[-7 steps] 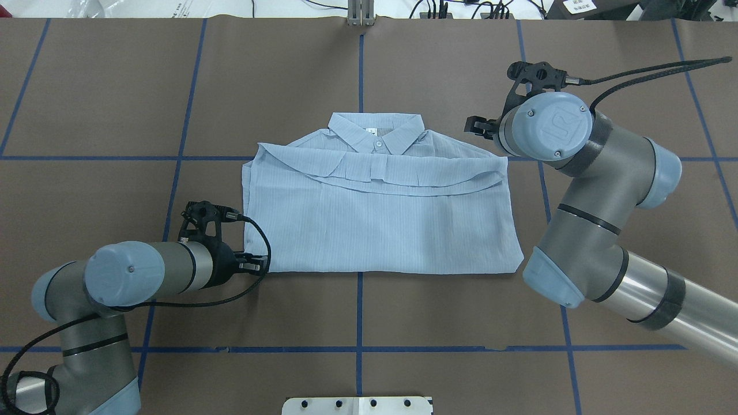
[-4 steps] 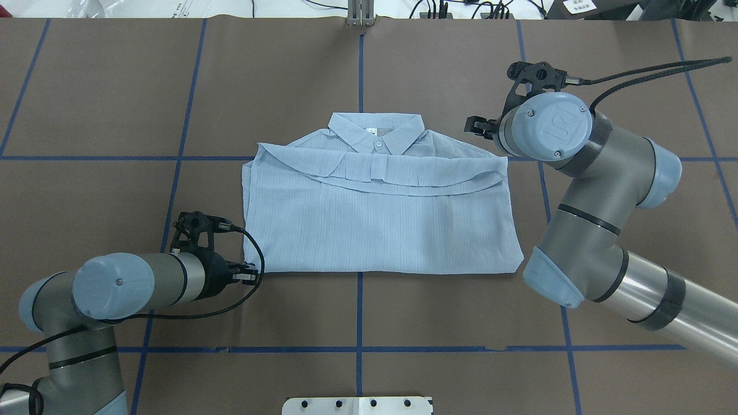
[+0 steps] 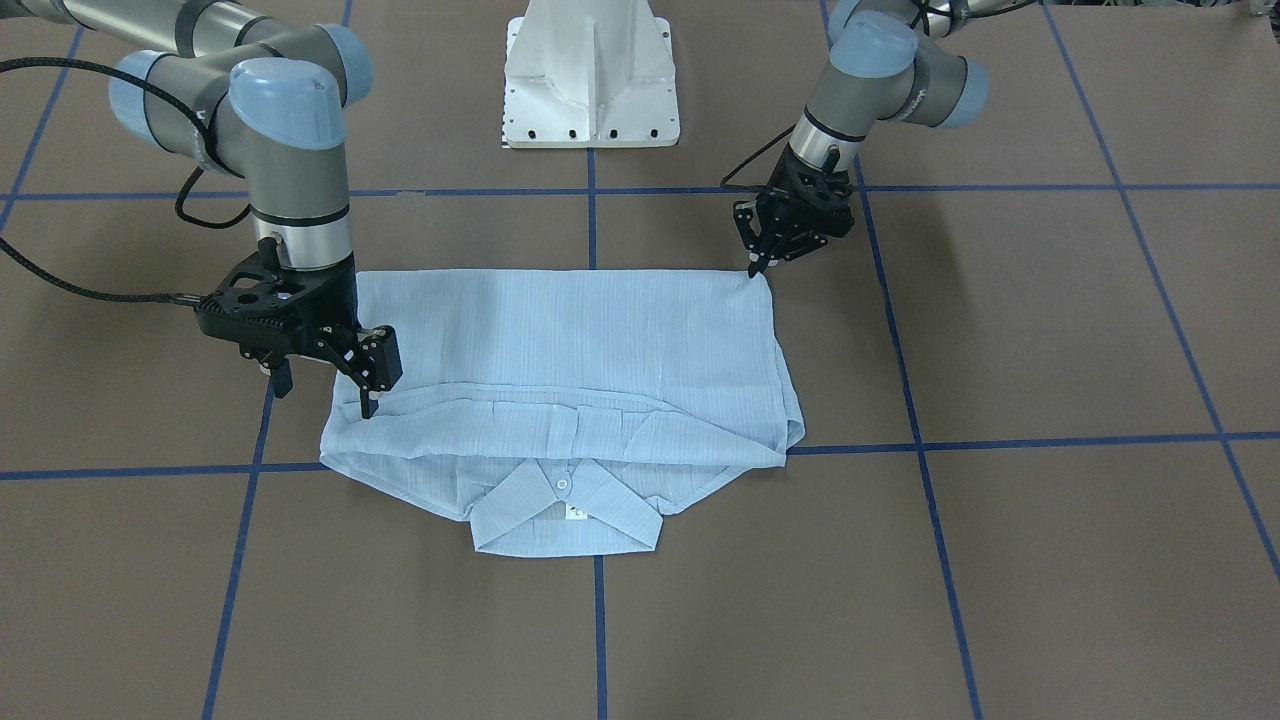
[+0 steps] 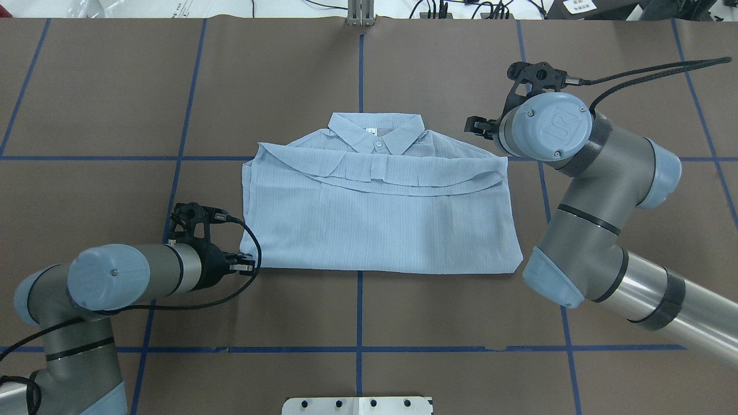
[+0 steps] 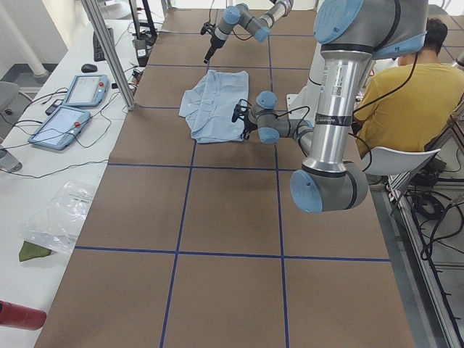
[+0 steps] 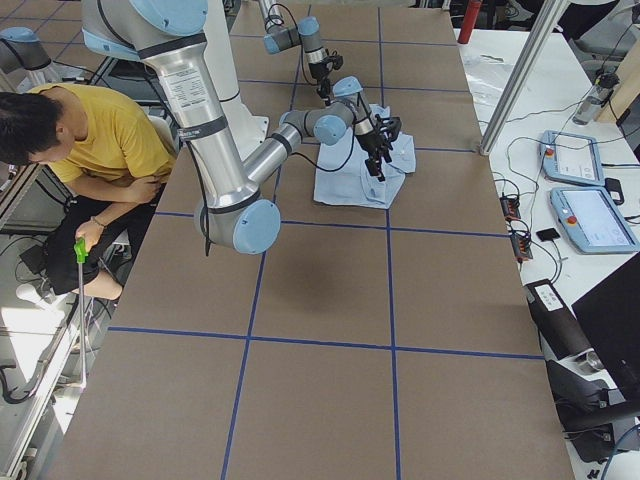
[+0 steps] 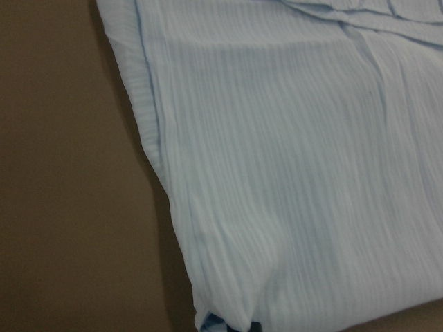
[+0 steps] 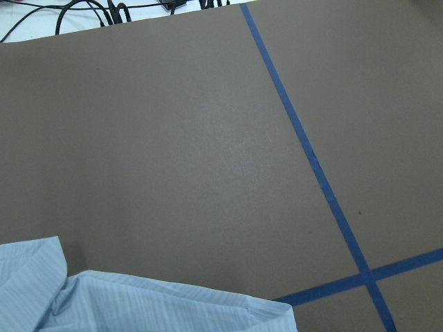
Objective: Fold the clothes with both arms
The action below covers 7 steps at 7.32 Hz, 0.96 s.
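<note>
The pale-blue shirt (image 4: 375, 219) lies folded flat on the brown table, with its collar (image 4: 377, 135) on the far side from the robot. My left gripper (image 4: 249, 266) sits at the shirt's near left corner (image 3: 757, 264). In the left wrist view the cloth (image 7: 291, 173) bunches over dark fingertips at the bottom edge, so this gripper looks shut on that corner. My right gripper (image 3: 368, 400) stands at the shirt's far right shoulder (image 4: 475, 127) and looks open. The right wrist view shows only the shirt's edge (image 8: 138, 304) and bare table.
The white pedestal base (image 3: 590, 90) stands behind the shirt's near edge. Blue tape lines (image 4: 358, 311) cross the brown table cover. A person in a yellow top (image 5: 406, 94) sits beside the robot. Two tablets (image 5: 72, 109) lie on the side bench.
My left gripper stayed at the shirt's corner, now slightly further left. The corner now bulges a little to the left. The right arm has not moved.
</note>
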{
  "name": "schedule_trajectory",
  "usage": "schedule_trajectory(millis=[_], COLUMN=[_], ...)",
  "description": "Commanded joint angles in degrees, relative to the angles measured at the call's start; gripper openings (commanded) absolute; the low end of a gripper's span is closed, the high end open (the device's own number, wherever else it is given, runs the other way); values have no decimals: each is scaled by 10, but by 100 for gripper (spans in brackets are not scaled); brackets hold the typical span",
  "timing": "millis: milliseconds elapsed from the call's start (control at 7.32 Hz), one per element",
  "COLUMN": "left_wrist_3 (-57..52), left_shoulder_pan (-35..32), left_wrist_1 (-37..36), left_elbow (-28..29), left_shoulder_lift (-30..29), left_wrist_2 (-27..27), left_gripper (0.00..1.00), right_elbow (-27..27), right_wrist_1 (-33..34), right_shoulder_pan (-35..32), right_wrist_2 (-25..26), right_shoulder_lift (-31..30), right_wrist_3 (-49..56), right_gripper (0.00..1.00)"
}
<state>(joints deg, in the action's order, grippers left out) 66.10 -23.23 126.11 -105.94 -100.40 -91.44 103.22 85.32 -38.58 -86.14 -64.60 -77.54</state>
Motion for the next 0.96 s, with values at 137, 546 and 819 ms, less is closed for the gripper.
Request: schedule_trajectory(millis=[137,546,819], left_wrist_3=[-124,-174,-189], left_shoulder_pan=[-128,-234,-260], left_wrist_1=[-34,-26,22], left_elbow=[31,280,446], left_shoulder_lift=[-14,-228,-335], left_wrist_2=[0,1,62], left_gripper=[0,0,0], right_elbow=[0,1,12], right_wrist_1=[0,-21,-21], right_shoulder_pan=[2,5,15], right_wrist_2=[0,0,0], right_shoulder_lift=[1,2,2], right_wrist_3=[-6,-8,-16], right_gripper=[100,100,100])
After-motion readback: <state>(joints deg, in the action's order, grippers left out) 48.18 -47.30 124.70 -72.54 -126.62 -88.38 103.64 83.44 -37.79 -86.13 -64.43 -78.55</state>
